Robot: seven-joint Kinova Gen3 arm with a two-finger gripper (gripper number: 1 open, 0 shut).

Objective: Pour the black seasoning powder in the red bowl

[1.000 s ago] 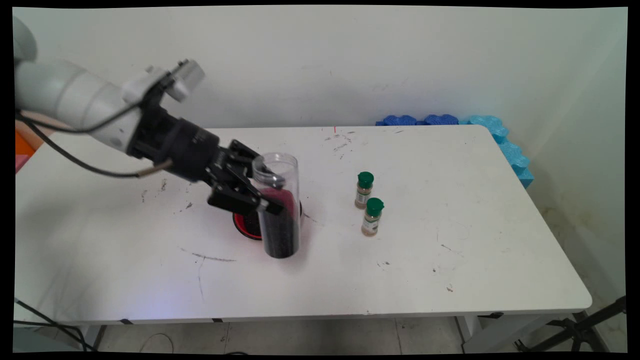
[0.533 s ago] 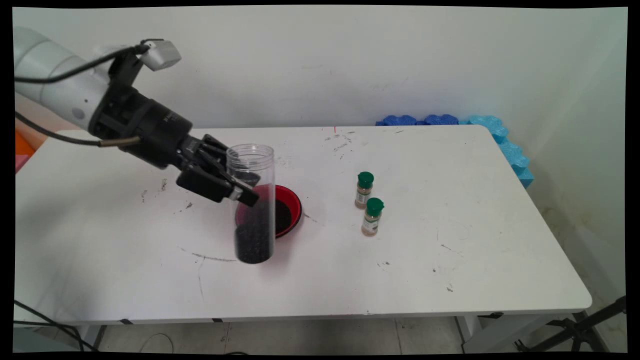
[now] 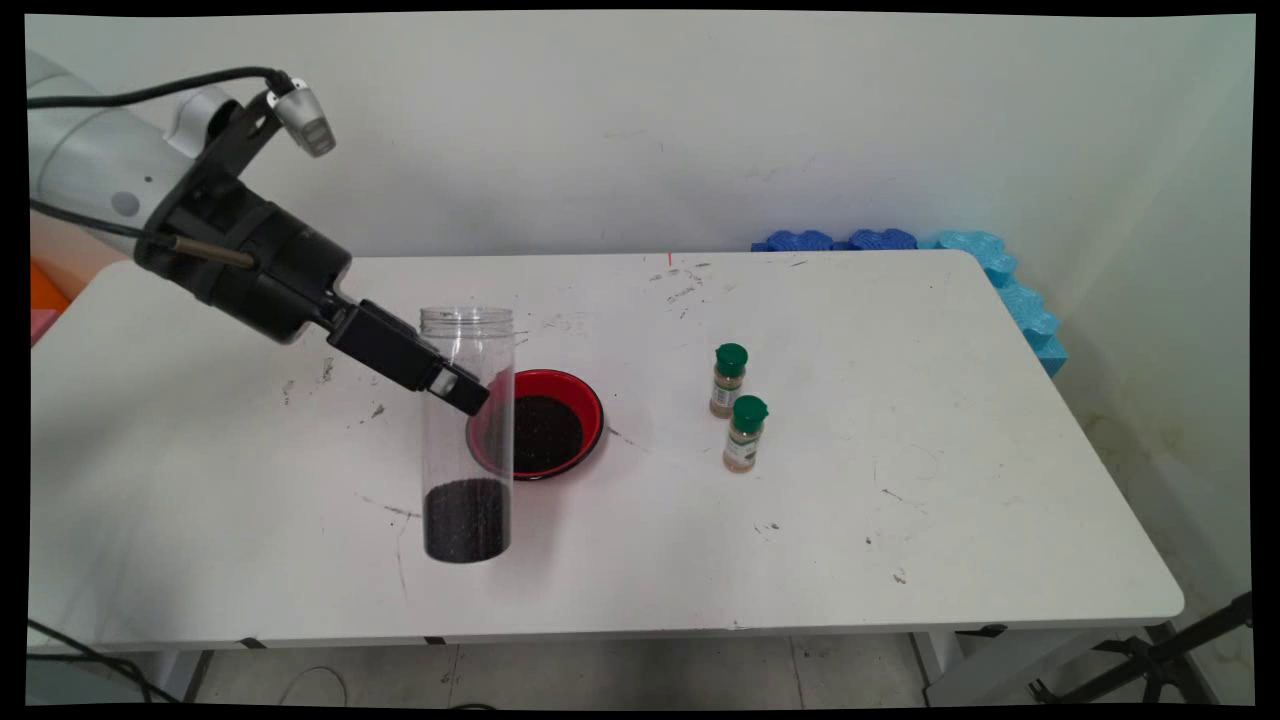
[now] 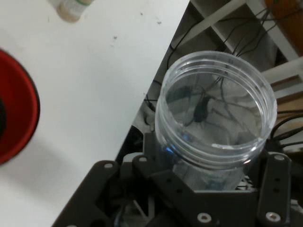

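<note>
White counter [image 3: 900, 520] against a pale wall. Black end effector [image 3: 462, 392] clamped on a clear plastic jar [image 3: 467, 435], upright, open-mouthed, with dark grains filling its bottom part. At the jar's 3 o'clock, just beside it, red bowl [image 3: 585, 400] holding dark grains. Further toward 3 o'clock, two green-capped spice bottles [image 3: 738, 408], upright, close together.

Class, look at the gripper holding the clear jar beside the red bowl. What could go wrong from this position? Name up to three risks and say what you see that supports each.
1. The clear jar has no lid and holds dark grains; tilting it could spill them onto the white table.
2. The gripper clamps the jar's upper part only, so the jar might slip.
3. The red bowl of dark grains sits close beside it; a sideways move could knock it.
</note>
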